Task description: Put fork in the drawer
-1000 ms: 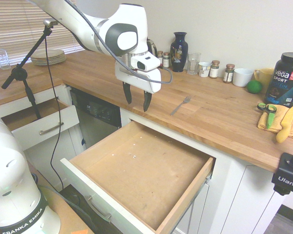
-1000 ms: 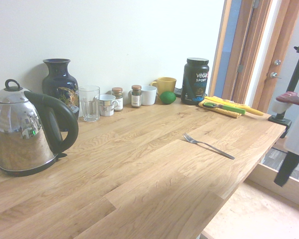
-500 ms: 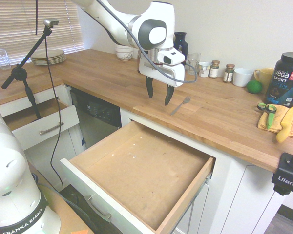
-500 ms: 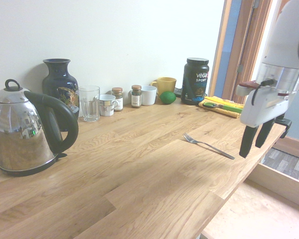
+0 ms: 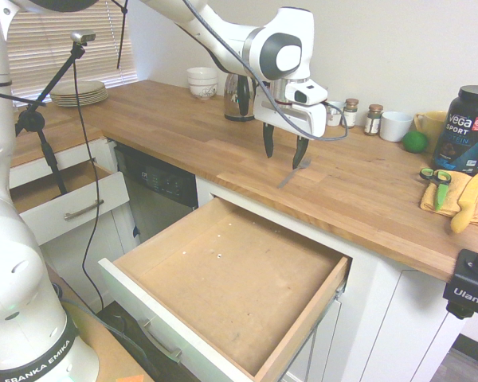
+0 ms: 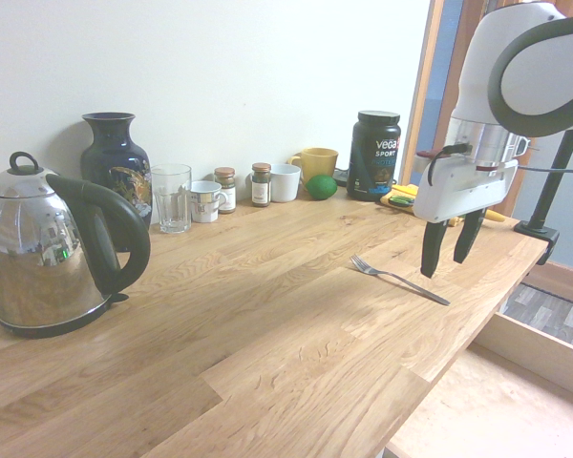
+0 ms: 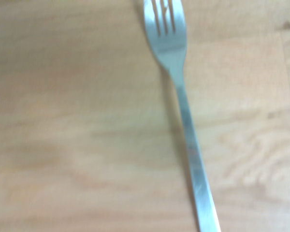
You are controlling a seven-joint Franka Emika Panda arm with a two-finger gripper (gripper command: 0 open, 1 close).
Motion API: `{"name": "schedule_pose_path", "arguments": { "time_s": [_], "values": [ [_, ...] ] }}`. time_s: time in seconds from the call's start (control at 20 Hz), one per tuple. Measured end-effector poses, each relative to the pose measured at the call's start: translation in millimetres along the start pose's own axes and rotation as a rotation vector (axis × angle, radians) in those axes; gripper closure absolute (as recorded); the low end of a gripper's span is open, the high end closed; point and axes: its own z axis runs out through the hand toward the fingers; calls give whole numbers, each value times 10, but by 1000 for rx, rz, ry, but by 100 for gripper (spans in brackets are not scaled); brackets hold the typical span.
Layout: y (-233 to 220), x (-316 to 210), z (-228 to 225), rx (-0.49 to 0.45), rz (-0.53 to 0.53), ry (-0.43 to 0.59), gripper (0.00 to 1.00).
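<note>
- Drawer (image 5: 223, 286) — two open; the large one, pulled out below the counter (image 5: 366, 191) edge, nothing in it.
- Gripper (image 5: 282, 153) — one, pointing down, jaws spread wide, holding nothing; it hangs over the fork without touching it.
- Fork (image 6: 399, 279) — one, flat on the counter above the drawer, near the front edge; tines toward the wall.

A glossy white, rounded robot arm with grey joint caps, thin black cable and "FRANKA EMIKA" base lettering ends in a white-bodied, black-fingered claw (image 5: 284, 151).
</note>
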Motion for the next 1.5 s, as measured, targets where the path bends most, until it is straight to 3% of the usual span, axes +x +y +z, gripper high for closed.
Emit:
{"name": "schedule_pose_path", "arguments": {
  "time_s": [1.25, 1.3, 1.5],
  "values": [
    [-548, 404, 471, -24, -24, -14, 0],
    [-567, 416, 477, -26, -25, -15, 100],
    [-630, 459, 495, -23, -33, -12, 100]
  ]
}}
